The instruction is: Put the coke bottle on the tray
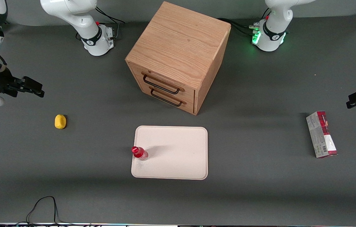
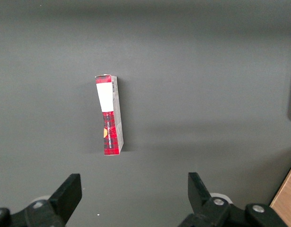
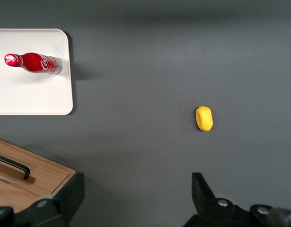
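Note:
The coke bottle, small with a red cap and red label, stands upright on the cream tray, close to the tray's edge toward the working arm's end. It also shows in the right wrist view on the tray. My right gripper is open and empty, high above the table at the working arm's end, well away from the bottle and the tray. In the right wrist view its fingers stand wide apart over bare table, with the gripper holding nothing.
A small yellow lump lies on the table between my gripper and the tray, also in the right wrist view. A wooden drawer cabinet stands farther from the front camera than the tray. A red-and-grey carton lies toward the parked arm's end.

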Action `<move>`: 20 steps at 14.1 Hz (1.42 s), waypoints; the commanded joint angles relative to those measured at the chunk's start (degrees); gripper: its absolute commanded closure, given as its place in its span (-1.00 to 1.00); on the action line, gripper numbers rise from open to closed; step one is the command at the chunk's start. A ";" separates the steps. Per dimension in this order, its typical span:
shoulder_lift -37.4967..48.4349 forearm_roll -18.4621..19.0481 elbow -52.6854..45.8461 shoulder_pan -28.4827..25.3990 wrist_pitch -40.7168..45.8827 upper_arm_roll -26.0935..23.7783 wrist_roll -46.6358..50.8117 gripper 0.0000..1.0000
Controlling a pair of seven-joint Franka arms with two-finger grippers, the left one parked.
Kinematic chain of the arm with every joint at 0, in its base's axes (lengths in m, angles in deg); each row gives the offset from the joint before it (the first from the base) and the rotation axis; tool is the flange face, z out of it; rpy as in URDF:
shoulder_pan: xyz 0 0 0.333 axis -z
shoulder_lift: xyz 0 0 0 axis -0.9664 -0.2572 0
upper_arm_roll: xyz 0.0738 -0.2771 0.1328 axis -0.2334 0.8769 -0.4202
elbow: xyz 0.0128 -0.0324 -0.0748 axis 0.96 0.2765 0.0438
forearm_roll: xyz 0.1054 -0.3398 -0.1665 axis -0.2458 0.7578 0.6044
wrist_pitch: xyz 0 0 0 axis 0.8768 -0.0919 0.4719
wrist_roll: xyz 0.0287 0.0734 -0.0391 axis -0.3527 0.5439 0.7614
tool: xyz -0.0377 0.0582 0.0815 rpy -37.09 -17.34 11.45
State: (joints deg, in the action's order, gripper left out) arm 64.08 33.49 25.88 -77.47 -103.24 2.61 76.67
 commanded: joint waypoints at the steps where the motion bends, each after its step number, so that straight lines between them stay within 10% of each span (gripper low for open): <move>1: 3.36 -0.66 3.69 5.27 -1.62 -3.97 -1.61 -1.00; 20: 2.22 0.30 2.64 2.72 -0.91 0.42 -5.39 -1.00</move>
State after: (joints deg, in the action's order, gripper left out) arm 65.80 33.53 28.00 -73.80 -104.07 2.19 71.93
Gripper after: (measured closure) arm 0.000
